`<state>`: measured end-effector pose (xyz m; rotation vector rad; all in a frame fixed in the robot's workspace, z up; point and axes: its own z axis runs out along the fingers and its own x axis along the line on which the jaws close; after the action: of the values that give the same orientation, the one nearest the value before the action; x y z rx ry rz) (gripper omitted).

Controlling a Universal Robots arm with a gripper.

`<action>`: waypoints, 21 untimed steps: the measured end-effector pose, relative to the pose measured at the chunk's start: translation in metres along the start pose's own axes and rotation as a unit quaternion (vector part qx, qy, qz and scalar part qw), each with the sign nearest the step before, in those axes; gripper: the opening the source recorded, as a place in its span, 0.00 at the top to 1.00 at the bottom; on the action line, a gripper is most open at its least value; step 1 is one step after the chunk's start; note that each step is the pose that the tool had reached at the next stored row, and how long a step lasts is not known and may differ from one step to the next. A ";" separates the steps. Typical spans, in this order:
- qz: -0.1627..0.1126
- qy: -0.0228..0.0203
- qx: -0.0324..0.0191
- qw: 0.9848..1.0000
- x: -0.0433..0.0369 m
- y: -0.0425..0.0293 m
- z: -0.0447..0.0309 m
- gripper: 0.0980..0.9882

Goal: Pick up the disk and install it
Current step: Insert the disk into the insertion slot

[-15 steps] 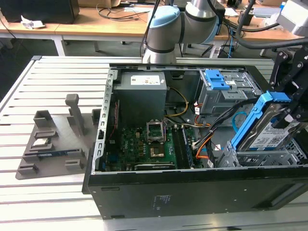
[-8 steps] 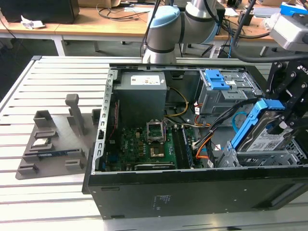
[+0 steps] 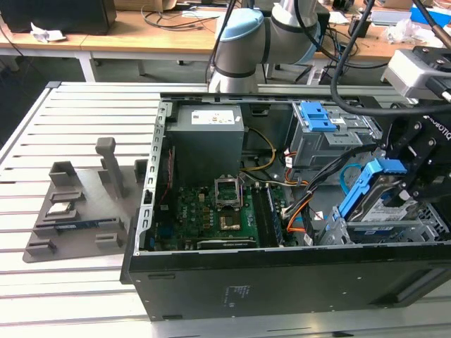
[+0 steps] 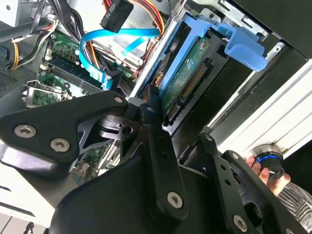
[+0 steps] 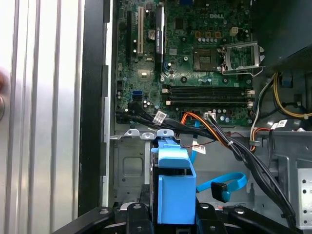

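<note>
The disk [image 3: 377, 201], a flat silver metal slab framed in smooth blue plastic, sits tilted between the closed jaws of the gripper [image 3: 407, 184]. Its lower end is over the grey sheet-metal bay [image 3: 394, 229] at the exterior view's right end of the open black computer case [image 3: 282, 285]. To seat it well, I judge it should be kept square to the bay's thin walls and levelled gently, because stiff plastic binds when skewed, with the limp blue ribbon cable [image 5: 224, 185] and orange wires [image 5: 214, 129] nearby kept out from under it.
</note>
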<state>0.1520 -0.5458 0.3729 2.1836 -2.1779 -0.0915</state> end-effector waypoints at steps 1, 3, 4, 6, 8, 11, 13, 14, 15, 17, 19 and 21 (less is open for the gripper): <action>0.000 0.000 0.000 1.000 0.0000 0.0000 0.0000 0.70; 0.000 0.000 0.000 1.000 0.0000 0.0000 0.0003 0.70; 0.000 0.000 0.000 1.000 0.0000 -0.0001 0.0004 0.70; 0.000 0.000 0.000 1.000 0.0000 -0.0001 0.0005 0.63; 0.000 0.000 0.000 1.000 0.0000 -0.0001 0.0006 0.56; 0.000 0.000 0.000 1.000 0.0000 -0.0001 0.0009 0.57; 0.000 0.000 0.000 1.000 0.0000 -0.0001 0.0010 0.64; 0.000 0.000 0.000 1.000 0.0000 -0.0001 0.0011 0.71; 0.000 0.000 0.000 1.000 0.0000 -0.0001 0.0011 0.85; 0.000 0.000 0.000 1.000 0.0000 -0.0001 0.0013 0.98; 0.000 0.000 0.000 1.000 0.0000 -0.0002 0.0015 0.99; 0.000 0.000 0.000 1.000 0.0000 -0.0002 0.0017 0.99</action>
<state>0.1520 -0.5458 0.3713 2.1838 -2.1779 -0.0916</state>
